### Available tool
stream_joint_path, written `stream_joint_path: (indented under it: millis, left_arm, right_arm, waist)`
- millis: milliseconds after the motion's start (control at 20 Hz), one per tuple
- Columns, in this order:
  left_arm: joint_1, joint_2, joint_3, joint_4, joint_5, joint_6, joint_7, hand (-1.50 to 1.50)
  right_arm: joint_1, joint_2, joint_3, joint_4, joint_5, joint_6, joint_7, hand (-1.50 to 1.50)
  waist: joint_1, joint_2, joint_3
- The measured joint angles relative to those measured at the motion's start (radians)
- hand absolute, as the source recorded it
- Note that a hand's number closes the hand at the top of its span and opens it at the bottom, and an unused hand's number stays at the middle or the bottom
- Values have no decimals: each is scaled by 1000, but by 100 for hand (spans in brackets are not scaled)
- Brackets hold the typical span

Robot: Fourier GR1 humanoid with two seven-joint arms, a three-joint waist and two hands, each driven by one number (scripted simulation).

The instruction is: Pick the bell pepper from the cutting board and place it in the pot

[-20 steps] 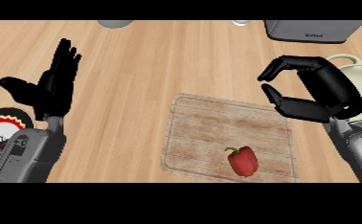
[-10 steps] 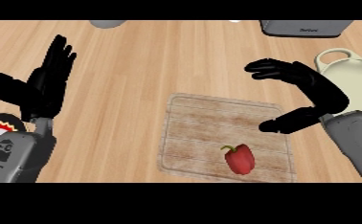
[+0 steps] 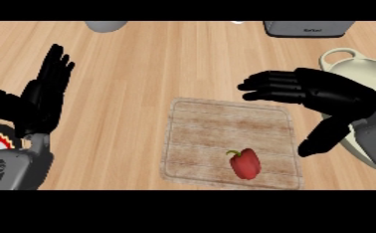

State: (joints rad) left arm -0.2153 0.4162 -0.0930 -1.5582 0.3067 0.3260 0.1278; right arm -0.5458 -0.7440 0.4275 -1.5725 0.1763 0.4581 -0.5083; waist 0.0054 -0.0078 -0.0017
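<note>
Red pepper (image 3: 245, 163) lies on the board (image 3: 213, 127) near its front edge, untouched. Head view: I read this as the reach step. Right hand (image 3: 316, 93) hovers over the board's right rim, fingers and thumb spread, holding nothing. Next it must drop and close round the pepper. Left hand (image 3: 43, 97) rests open at left. Pot (image 3: 351, 63) is at far right.

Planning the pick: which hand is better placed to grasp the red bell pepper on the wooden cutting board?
Right hand: open at the wooden cutting board's edge, near the red bell pepper; left hand rests far away.
</note>
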Motion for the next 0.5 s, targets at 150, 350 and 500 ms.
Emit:
stream_joint_path:
  millis: [150, 350, 500]
  left_arm:
    - [0, -3, 1, -5, -5, 4, 7, 0]
    - [6, 0, 12, -17, -4, -6, 10, 0]
    - [9, -8, 8, -34, -19, 4, 28, 0]
  right_arm:
    - [-10, -17, 73, -90, 88, 33, 103, -150]
    - [-10, -20, 160, -190, 189, 90, 236, -150]
    - [6, 15, 208, -248, 241, 139, 350, -150]
  waist:
    - [-6, -1, 0]
    - [-7, 1, 0]
    - [-7, 2, 1]
